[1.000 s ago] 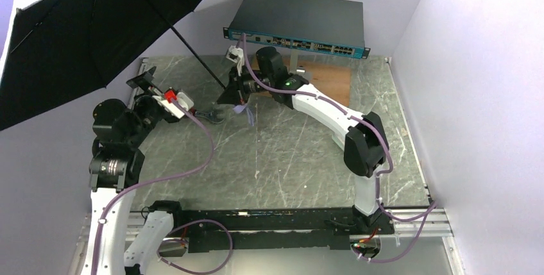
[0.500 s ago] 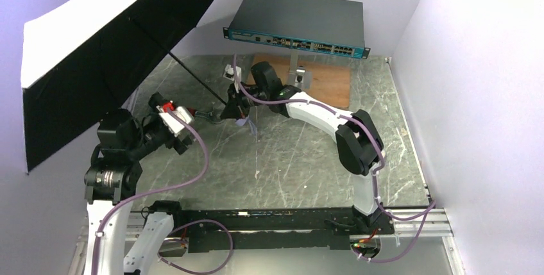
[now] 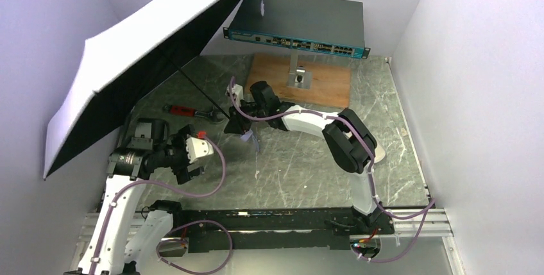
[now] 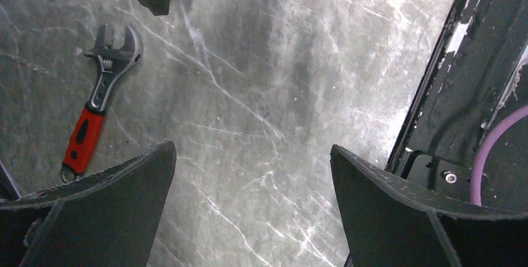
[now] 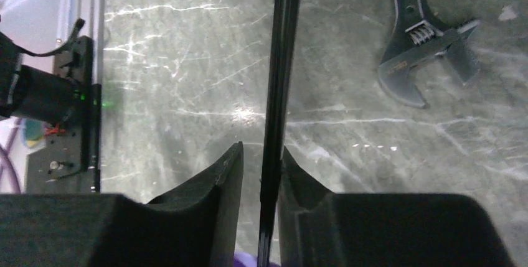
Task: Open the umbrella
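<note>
The umbrella (image 3: 147, 41) stands open over the table's left side, its pale outer fabric up and its black lining below. Its thin black shaft (image 3: 199, 92) slants down to my right gripper (image 3: 232, 121). In the right wrist view the shaft (image 5: 280, 61) runs between the fingers of the right gripper (image 5: 261, 149); it touches the right finger and a narrow gap shows on the left. A bit of the lavender handle (image 5: 249, 261) shows below. My left gripper (image 3: 189, 171) hangs wide open near the table's left front, its jaws (image 4: 252, 149) holding nothing.
A red-handled adjustable wrench (image 3: 189, 111) lies on the marble top under the canopy, also visible as the wrench (image 4: 99, 93) and the wrench (image 5: 423, 49). A network switch (image 3: 298, 18) on a stand rises from a wooden board (image 3: 327, 83) at the back. Lavender walls close both sides.
The canopy has swung down and to the right, its pale outer side now showing. The right gripper moved nearer and loosened on the shaft. The left arm drew back toward the near edge.
</note>
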{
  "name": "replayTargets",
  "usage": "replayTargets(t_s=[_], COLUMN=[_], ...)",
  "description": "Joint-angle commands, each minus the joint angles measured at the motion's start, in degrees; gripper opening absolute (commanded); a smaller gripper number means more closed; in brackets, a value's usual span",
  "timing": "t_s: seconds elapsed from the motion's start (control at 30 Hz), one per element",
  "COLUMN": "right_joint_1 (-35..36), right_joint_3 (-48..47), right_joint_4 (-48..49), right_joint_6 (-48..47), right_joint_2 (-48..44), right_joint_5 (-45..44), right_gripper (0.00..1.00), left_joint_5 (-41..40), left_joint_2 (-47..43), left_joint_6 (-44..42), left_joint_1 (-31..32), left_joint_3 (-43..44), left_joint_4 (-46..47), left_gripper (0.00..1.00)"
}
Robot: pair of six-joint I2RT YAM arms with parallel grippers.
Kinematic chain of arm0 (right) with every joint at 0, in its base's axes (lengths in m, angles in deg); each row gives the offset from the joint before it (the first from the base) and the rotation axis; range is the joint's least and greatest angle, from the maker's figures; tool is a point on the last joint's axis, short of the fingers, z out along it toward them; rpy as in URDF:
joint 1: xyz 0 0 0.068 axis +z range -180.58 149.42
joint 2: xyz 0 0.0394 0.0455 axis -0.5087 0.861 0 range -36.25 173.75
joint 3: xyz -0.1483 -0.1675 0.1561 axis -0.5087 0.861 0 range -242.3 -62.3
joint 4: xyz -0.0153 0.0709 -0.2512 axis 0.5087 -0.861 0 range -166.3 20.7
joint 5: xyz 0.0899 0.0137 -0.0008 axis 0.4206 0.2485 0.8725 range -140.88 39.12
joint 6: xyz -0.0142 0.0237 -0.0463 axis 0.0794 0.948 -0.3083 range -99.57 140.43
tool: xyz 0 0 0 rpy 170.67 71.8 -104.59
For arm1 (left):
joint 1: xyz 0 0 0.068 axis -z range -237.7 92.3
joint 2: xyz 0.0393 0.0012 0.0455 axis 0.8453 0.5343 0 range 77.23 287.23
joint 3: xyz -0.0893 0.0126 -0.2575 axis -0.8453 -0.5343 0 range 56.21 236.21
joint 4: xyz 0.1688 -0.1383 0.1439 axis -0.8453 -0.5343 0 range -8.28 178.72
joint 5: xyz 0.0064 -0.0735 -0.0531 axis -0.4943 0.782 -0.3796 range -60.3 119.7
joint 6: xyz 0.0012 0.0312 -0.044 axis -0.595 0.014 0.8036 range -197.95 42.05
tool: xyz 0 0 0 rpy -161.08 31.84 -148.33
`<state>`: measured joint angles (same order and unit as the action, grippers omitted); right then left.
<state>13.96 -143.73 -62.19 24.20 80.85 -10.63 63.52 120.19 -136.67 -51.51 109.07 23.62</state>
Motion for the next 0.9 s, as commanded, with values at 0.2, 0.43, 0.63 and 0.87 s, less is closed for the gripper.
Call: replayTargets(t_s=[0.2,0.43,0.63,0.87], right_joint_1=[0.9,-0.8,-4.7,-10.7], right_joint_3=[1.4,7.4,13.0,21.3], right_joint_4=[4.4,3.1,-1.2,-9.0], right_joint_6=[-4.7,-5.9,-8.0,-11.9], right_joint_2=[-3.7,-11.6,-20.7,-35.4], right_joint_5=[-3.7,-6.4,-7.7,-9.4], right_gripper=[0.63,0.95,1.0,1.0], left_joint_5=[-0.1,-10.7,-15.6,-16.4], left_joint_2=[2.3,7.1,14.0,24.0], left_joint_6=[-2.3,5.1,10.4,22.8], left_joint_1=[4.6,14.3,21.5,24.8], left_joint_3=[-3.5,-9.0,-10.4,-4.0], left_joint_4=[3.5,13.9,22.0,28.1], left_gripper=[1.0,1.0,1.0,1.0])
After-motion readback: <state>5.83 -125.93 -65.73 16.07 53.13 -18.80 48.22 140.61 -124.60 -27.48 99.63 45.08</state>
